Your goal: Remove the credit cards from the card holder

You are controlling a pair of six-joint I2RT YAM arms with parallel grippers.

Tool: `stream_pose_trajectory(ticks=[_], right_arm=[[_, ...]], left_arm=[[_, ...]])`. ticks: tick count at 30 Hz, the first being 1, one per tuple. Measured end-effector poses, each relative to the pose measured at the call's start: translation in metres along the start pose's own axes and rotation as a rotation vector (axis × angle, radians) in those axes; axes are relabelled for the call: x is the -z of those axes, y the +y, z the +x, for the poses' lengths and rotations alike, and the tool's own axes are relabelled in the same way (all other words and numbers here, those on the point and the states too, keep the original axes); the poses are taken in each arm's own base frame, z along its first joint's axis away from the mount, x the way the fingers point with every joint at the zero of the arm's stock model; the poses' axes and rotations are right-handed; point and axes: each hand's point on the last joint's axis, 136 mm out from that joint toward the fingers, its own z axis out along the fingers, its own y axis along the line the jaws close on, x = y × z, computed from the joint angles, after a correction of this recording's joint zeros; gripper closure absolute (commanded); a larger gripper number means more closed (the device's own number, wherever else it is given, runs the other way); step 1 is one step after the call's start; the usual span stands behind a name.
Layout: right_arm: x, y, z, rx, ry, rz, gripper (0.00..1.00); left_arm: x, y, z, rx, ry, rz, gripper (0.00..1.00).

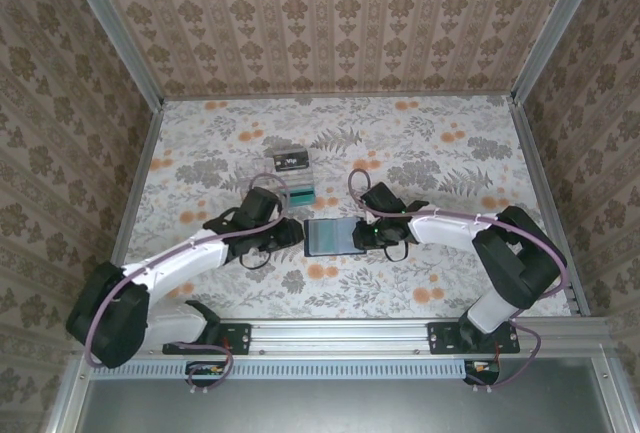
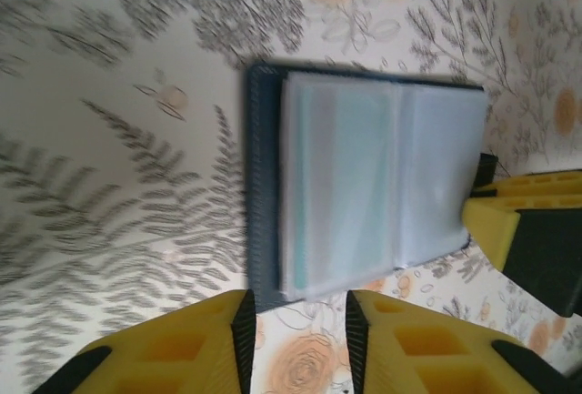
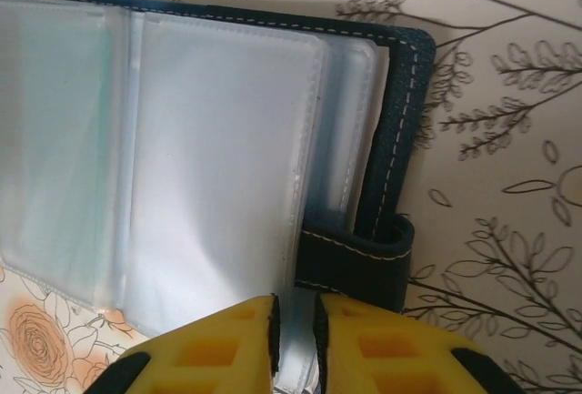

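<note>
The navy card holder (image 1: 333,236) lies open on the table (image 1: 450,168), clear sleeves up, one tinted green. The left gripper (image 2: 296,310) has its jaws narrow but apart at the holder's edge. The right gripper (image 3: 296,312) jaws are closing on a sleeve's edge.

I'm looking at a worktop (image 1: 450,173) covered in a pale floral print of grey ferns and orange blooms. The card holder (image 1: 333,236) lies open and flat on it near the middle, its clear sleeves facing up. Further back and to the left sits a small clear tray (image 1: 290,161) with something dark inside. A small teal item (image 1: 300,194) lies just inside the tray's near side.
</note>
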Motion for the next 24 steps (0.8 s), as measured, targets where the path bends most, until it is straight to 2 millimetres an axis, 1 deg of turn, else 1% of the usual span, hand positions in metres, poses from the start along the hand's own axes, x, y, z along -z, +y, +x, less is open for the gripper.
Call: stream_pose_trajectory(ticks=[4,9,18,24], right_arm=[[-0.002,0.003,0.001,-0.002,-0.003,0.0,0.82],[-0.002,0.003,0.001,-0.017,-0.005,0.005,0.82],[-0.003,0.002,0.001,-0.02,-0.008,0.003,0.82],[-0.003,0.002,0.001,-0.019,-0.011,0.001,0.81]], left_arm=[[-0.014,-0.007,0.003,0.012,0.027,0.031,0.72],[-0.03,0.0,0.008,0.028,0.067,0.005,0.74],[-0.045,0.002,0.006,0.034,0.091,-0.012,0.73],[-0.049,0.002,0.008,0.036,0.101,-0.01,0.73]])
